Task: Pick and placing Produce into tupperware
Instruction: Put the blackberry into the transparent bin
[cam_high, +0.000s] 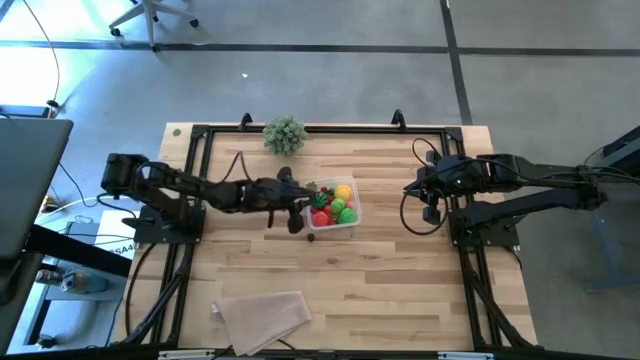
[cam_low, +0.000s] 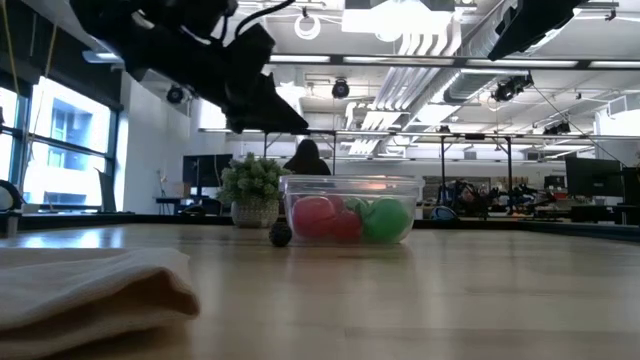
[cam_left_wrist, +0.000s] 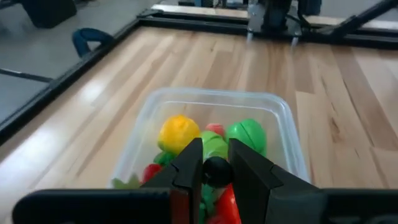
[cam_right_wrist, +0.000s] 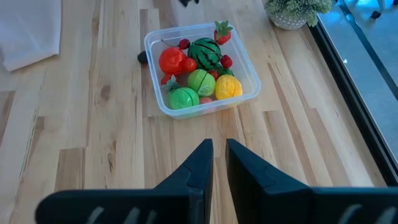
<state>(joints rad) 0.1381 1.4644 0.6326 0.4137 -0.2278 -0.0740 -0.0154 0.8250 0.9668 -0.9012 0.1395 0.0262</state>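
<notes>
My left claw (cam_left_wrist: 216, 169) hangs above the near end of the clear tub (cam_high: 352, 221), which sits near the middle of the table (cam_high: 400, 290). Its two fingers (cam_left_wrist: 190, 163) are clenched on a small dark round piece (cam_left_wrist: 216, 168), pinched between the tips and held over the tub's contents.

The tub is already well filled with toy produce. From my right wrist I can see a striped dark green melon ball (cam_right_wrist: 206, 51), a red tomato-like piece (cam_right_wrist: 171, 61), a light green halved piece (cam_right_wrist: 201, 80), a bright green round piece (cam_right_wrist: 182, 98), a yellow piece (cam_right_wrist: 227, 87), a strawberry (cam_right_wrist: 222, 32) propped on the far rim, and a few small red berries (cam_right_wrist: 226, 61). From my left wrist the yellow piece (cam_left_wrist: 179, 133) and a bright green round one (cam_left_wrist: 247, 134) lie just past my fingertips.

One small dark piece (cam_high: 311, 237) lies on the table just outside the tub; from the low camera it shows touching or nearly touching the tub's wall (cam_low: 280, 233).

My right claw (cam_right_wrist: 217, 163) waits well apart on the right side of the table, fingers drawn together with only a narrow slit between them and nothing in them.

A bushy potted plant (cam_high: 284, 133) stands near the table's far edge, and a folded beige cloth (cam_high: 262, 315) lies near the front edge.
</notes>
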